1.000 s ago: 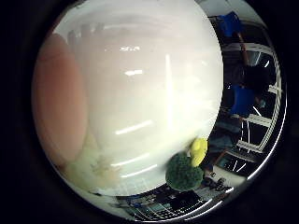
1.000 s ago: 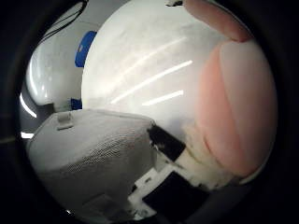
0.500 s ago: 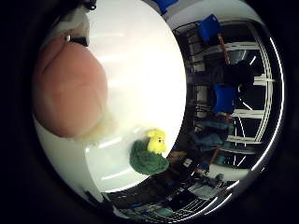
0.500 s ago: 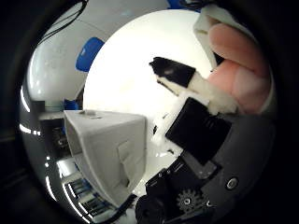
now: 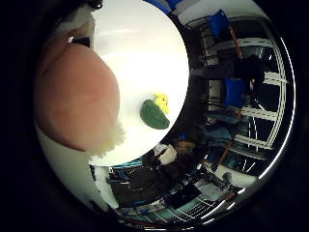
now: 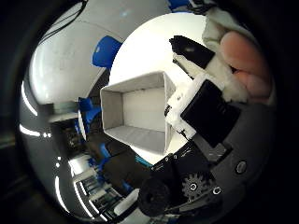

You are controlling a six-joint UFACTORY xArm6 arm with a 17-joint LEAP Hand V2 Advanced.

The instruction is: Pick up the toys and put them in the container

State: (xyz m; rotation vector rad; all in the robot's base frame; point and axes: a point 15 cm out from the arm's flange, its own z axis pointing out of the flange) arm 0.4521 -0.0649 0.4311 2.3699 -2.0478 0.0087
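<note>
My right hand (image 6: 213, 105) is shut on a pink soft toy (image 5: 75, 95), which fills one side of the little finger side palm view, close to the palm. In the thumb side palm view, black and white fingers (image 6: 192, 58) curl round the same pink toy. A grey open-topped container (image 6: 140, 114) stands on the round white table (image 5: 145, 48), below and beside the hand, and what shows of its inside is bare. A green and yellow toy (image 5: 154, 110) lies on the table near its edge, away from the hand.
Blue chairs (image 5: 235, 92) and window frames stand beyond the table's edge. Another blue chair (image 6: 106, 51) shows past the table in the thumb side palm view.
The camera has risen away from the table with the pink toy still held. The container's open top has come into view. The green and yellow toy now looks smaller.
</note>
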